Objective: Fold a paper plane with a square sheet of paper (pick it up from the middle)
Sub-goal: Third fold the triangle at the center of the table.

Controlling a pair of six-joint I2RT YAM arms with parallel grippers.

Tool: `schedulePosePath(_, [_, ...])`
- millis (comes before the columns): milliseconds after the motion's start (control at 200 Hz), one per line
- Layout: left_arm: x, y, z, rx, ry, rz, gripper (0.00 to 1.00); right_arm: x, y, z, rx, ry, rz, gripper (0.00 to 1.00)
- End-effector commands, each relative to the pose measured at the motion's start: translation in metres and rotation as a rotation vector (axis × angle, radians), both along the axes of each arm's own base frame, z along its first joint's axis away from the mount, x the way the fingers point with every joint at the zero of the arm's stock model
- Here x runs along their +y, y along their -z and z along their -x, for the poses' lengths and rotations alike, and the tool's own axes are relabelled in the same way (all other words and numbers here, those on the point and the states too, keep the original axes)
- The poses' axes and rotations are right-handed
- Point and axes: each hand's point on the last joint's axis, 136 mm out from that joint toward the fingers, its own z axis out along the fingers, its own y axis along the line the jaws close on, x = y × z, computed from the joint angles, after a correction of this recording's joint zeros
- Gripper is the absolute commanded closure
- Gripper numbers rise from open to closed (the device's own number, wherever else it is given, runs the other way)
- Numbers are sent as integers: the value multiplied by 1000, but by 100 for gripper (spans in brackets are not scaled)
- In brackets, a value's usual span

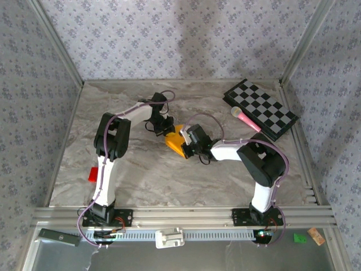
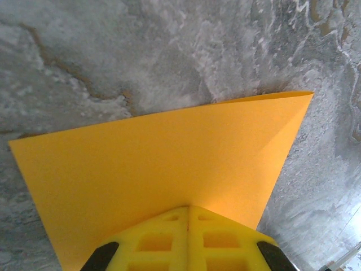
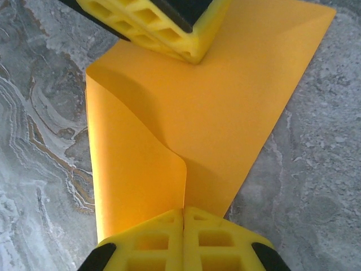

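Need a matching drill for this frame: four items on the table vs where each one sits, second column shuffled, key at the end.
Items:
1. square sheet of paper
2. checkered board
3. red block
4. pink-tipped stick

Places:
A. near left side of the table
B. far right corner
C. lying across the checkered board's near edge
D. centre, partly folded

Pairs: 1-D, 2-B, 3-A, 4-C
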Motion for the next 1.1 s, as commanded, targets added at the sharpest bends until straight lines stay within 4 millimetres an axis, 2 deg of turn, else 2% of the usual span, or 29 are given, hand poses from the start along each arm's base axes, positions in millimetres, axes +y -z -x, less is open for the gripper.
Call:
schedulePosePath(0, [1, 19, 14, 62, 28, -41, 98, 6, 1, -1, 13, -14, 3, 100])
schedulePosePath(495, [0, 16, 13, 58, 29, -34, 98, 2, 8, -3, 31, -2, 35, 100])
schedulePosePath(605, [-1, 10, 9, 46, 27, -28, 98, 2, 8, -2, 34, -3, 37, 100])
schedulePosePath(750, [-6, -20, -3, -15, 13, 5, 95, 1, 9, -1, 41, -7, 42, 100])
schedulePosePath(890, [-3, -52, -16, -84, -51, 46, 84, 0, 12, 1, 49, -6, 48, 100])
schedulePosePath(945, [1, -58, -14, -91, -76, 50, 80, -1, 13, 1, 51, -4, 51, 100])
schedulePosePath(1094, [-1, -67, -6, -101, -143, 111, 77, -2, 14, 0, 55, 1, 51, 100])
